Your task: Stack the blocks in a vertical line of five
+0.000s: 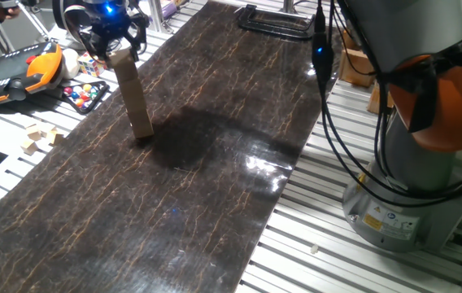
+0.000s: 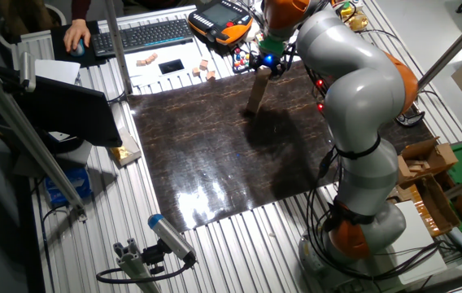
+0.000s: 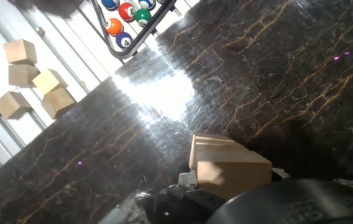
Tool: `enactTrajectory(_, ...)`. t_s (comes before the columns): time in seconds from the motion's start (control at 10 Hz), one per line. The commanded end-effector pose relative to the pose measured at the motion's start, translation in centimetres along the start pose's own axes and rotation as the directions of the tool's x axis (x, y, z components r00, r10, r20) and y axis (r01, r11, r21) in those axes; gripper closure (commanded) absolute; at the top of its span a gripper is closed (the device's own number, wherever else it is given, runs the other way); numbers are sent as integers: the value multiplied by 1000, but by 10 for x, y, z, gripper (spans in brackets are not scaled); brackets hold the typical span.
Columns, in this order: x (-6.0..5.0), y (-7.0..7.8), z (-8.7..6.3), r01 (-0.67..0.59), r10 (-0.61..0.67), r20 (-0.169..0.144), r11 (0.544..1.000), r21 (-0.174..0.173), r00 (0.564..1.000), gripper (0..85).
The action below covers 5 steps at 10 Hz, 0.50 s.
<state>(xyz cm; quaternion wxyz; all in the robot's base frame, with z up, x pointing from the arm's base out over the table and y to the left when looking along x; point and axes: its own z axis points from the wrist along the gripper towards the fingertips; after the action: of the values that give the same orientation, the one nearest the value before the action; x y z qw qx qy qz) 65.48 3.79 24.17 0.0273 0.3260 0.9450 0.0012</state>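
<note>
Your end effector [image 1: 111,42] is clamped on the top block [image 1: 119,58] of an upright stack [image 1: 132,96] on the counter [image 1: 198,187]. Light, stiff wood; grip the flat sides and release gently.

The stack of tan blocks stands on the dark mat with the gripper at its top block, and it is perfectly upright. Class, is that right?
Yes. The stack of tan blocks does stand on the dark mat with the gripper at its top block, and it is upright. The tilt in the fixed views is only perspective.
</note>
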Motion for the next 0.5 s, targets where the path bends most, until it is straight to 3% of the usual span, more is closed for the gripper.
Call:
enactTrajectory(0.0, 0, 0, 0, 0, 0, 1, 1000, 1, 1000, 447)
enactTrajectory(0.4, 0, 0, 0, 4, -4, -1, 1000, 1, 1000, 317)
